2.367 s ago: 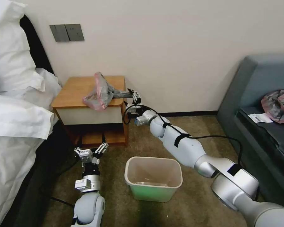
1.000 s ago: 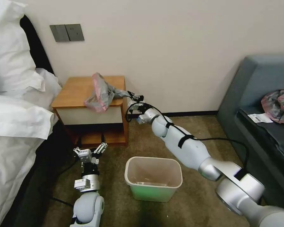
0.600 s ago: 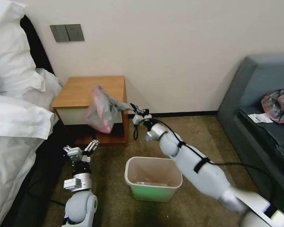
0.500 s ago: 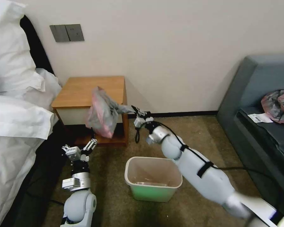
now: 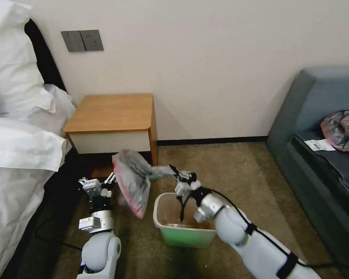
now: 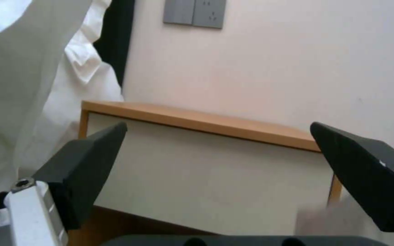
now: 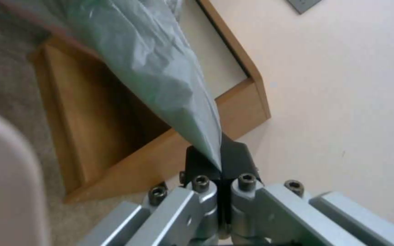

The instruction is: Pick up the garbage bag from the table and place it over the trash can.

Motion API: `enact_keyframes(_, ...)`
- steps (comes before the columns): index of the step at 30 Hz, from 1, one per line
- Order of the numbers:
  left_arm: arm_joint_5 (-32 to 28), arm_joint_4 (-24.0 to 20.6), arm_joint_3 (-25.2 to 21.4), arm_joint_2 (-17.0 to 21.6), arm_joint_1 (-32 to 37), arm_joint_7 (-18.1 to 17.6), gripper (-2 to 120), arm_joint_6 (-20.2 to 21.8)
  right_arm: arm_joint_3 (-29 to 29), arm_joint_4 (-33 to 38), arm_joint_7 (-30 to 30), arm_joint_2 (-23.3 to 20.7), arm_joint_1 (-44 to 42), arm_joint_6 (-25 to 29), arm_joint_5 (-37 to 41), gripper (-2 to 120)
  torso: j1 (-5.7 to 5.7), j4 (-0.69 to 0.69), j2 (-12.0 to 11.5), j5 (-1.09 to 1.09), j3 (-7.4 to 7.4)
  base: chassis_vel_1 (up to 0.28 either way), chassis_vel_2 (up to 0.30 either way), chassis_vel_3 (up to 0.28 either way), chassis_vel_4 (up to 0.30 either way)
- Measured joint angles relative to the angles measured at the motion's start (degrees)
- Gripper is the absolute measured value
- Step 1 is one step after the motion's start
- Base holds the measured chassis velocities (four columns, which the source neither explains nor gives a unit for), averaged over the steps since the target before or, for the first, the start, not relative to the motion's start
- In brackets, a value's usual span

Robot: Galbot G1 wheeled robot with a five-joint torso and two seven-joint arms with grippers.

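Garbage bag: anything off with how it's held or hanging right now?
The garbage bag is pinched by one corner in the right pincer, shut on it. It hangs bunched, mouth unopened, beside the trash can, on its left, not over the opening. The left pincer sits open next to the bag.

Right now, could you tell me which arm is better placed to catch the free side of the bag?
Probably the left. The left gripper is open beside the hanging bag, while the right gripper already pinches its corner near the bin.
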Motion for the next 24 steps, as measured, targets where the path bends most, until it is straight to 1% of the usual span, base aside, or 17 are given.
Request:
enact_keyframes(12, 0.01, 0.06, 0.48, -0.06, -0.05, -0.12, 100, 0.02, 5.8, 3.52, -0.55, -1.12, -10.03, 2.81, -2.73, 0, 0.0, 0.0, 0.0, 0.0, 0.0, 0.0, 0.0, 0.0, 0.0)
enact_keyframes(24, 0.02, 0.08, 0.75, 0.17, -0.19, -0.12, 100, 0.02, 8.86, 3.67, -0.72, -1.61, -13.59, 4.72, -3.35, 0, 0.0, 0.0, 0.0, 0.0, 0.0, 0.0, 0.0, 0.0, 0.0)
